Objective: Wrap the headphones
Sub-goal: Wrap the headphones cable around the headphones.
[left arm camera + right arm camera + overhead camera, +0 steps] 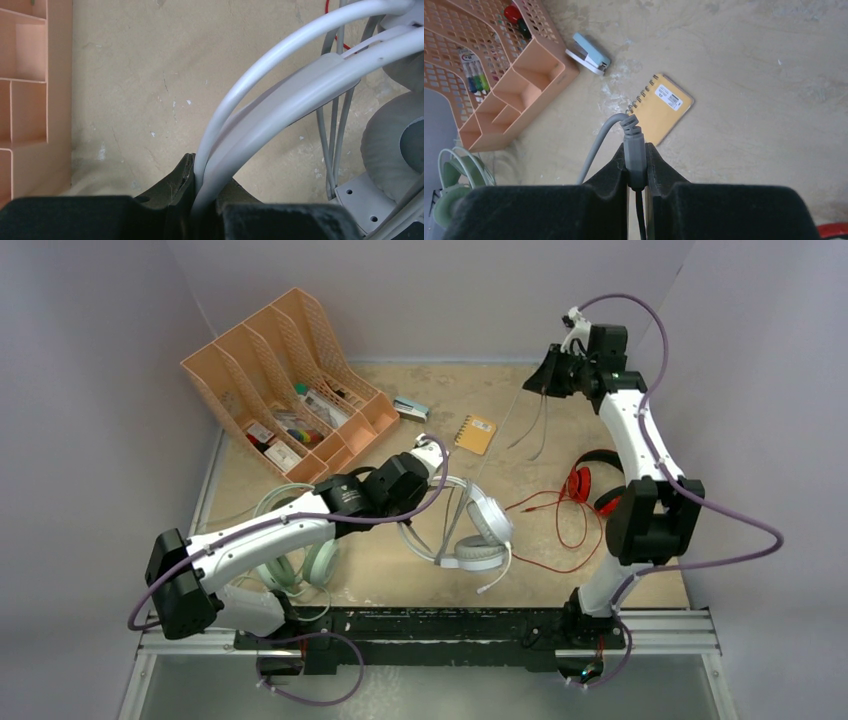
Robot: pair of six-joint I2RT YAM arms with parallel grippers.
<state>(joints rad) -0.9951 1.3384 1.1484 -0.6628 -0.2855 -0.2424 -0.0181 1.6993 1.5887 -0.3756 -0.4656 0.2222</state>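
The white headphones [470, 525] are held up over mid-table. My left gripper [425, 468] is shut on their headband [280, 95], with the grey ear pad [390, 145] to the right. My right gripper [545, 380] is raised at the far right, shut on the grey cord's plug [635, 150]. The grey cord [500, 440] stretches from there down to the white headphones. The red and black headphones [590, 485] lie right of centre with their red cord [550, 530] loose on the table. The mint-green headphones [290, 560] lie under my left arm and also show in the right wrist view [454, 200].
A peach desk organizer [290, 380] with pens and small items stands at the back left. A pale blue stapler [410, 408] and a yellow spiral notebook [476, 432] lie behind the white headphones. Grey walls enclose the table.
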